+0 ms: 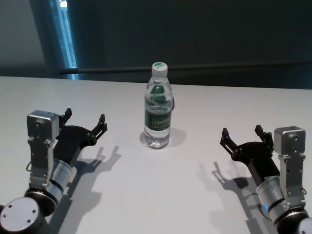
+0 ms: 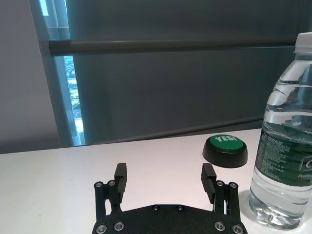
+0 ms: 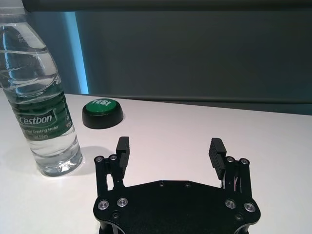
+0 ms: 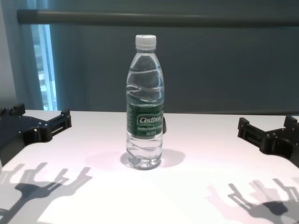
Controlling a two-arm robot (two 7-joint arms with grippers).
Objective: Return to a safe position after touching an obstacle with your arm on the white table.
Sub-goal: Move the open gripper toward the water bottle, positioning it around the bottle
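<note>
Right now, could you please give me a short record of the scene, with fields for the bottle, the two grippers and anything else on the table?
bottle: bottle upright mid-table, cap on, touching nothing
left gripper: left gripper open, empty, hovering left of the bottle, apart from it
right gripper: right gripper open, empty, hovering right of the bottle, apart from it
other: green button beyond the bottle
surface: white table

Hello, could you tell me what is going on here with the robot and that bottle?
Nothing is being held right now. A clear water bottle stands upright in the middle of the white table. The left tool and the right tool hover open on either side of it, both well apart from it. A green button sits on the table behind the bottle.
</note>
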